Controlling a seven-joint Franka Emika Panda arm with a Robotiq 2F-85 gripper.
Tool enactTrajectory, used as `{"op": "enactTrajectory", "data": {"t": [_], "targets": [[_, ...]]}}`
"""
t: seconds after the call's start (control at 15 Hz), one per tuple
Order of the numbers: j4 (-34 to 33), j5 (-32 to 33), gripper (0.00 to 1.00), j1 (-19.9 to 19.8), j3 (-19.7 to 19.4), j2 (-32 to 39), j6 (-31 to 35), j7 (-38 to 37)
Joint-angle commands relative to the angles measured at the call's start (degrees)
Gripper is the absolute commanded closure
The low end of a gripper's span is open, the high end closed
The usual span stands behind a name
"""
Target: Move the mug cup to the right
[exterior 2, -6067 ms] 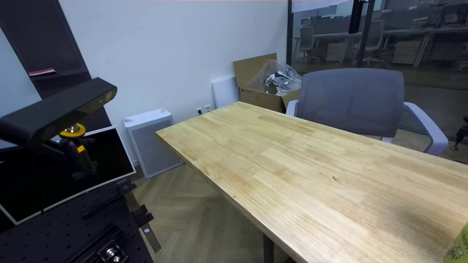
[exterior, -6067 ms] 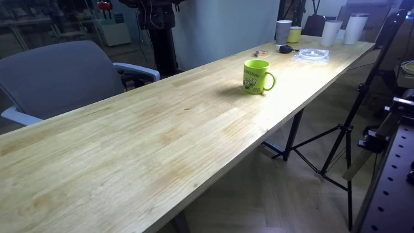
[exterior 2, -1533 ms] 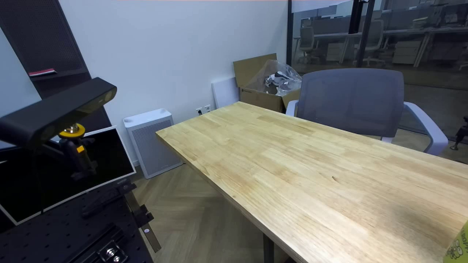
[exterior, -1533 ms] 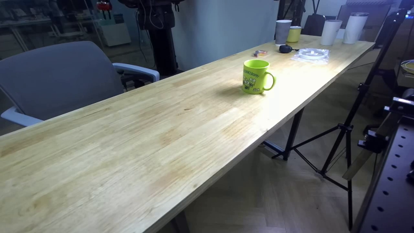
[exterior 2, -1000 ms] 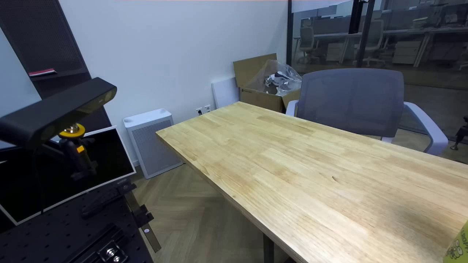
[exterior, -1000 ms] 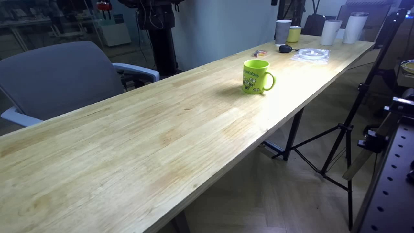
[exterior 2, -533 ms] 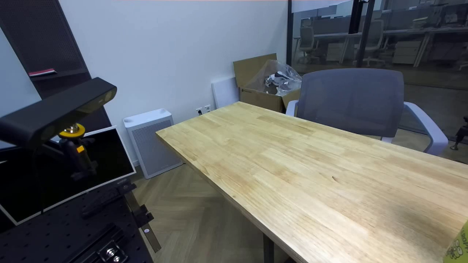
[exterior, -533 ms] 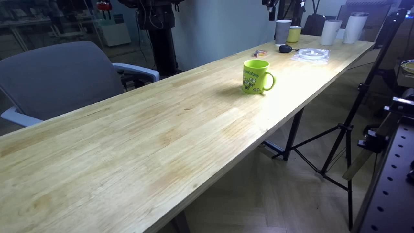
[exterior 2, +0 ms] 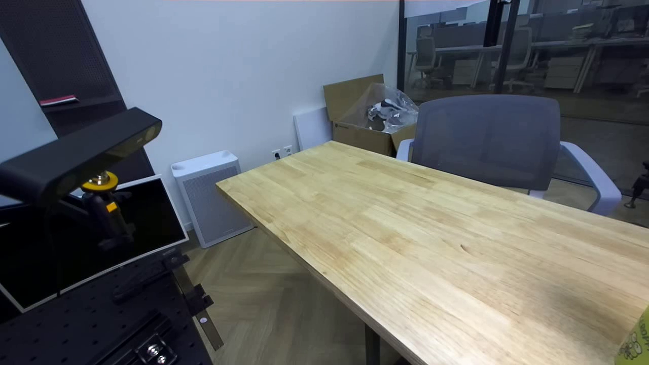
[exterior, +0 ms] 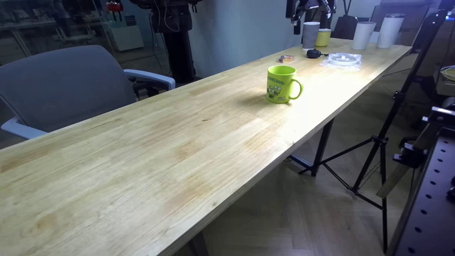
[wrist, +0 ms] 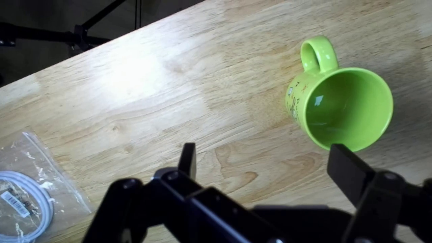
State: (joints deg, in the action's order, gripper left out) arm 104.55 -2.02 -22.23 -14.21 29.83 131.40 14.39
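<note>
The lime-green mug cup [exterior: 279, 87] stands upright on the wooden table in an exterior view, its handle pointing right. Only a sliver of the mug [exterior 2: 635, 340] shows at the lower right corner in an exterior view. From above, in the wrist view, the mug [wrist: 344, 108] appears at upper right with its mouth visible and no contents seen. My gripper [wrist: 263, 146] is open, with bare tabletop between its fingers; the right finger [wrist: 351, 175] overlaps the mug's near rim in the picture. A dark finger [exterior: 297, 29] hangs above the table at the top of an exterior view, clear of the mug.
Beyond the mug are a grey cup [exterior: 310, 37], a yellowish cup [exterior: 323, 38], a white cup [exterior: 364, 36] and a tall white tumbler [exterior: 390, 32]. Nearer lie a bagged white ring [exterior: 343, 59], a black item [exterior: 313, 53] and a small packet [exterior: 286, 59]. A chair [exterior: 67, 85] flanks the table.
The gripper has come down into the top of an exterior view over the last second, near the grey cup. The mug has not moved, and the jaws have stayed open.
</note>
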Motion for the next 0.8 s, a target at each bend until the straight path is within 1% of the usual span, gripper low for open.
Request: {"op": "enactTrajectory", "data": {"t": [0.0,0.4,0.73], "targets": [[-0.46,1.83,0.0,0.59,0.32,0.7,0.45,-1.99],[0.78,3.52,0.0,1.82,0.8,0.9,1.37,-2.16],[2.16,3.5,0.0,2.73,1.61,0.52,1.71,-1.96]]}}
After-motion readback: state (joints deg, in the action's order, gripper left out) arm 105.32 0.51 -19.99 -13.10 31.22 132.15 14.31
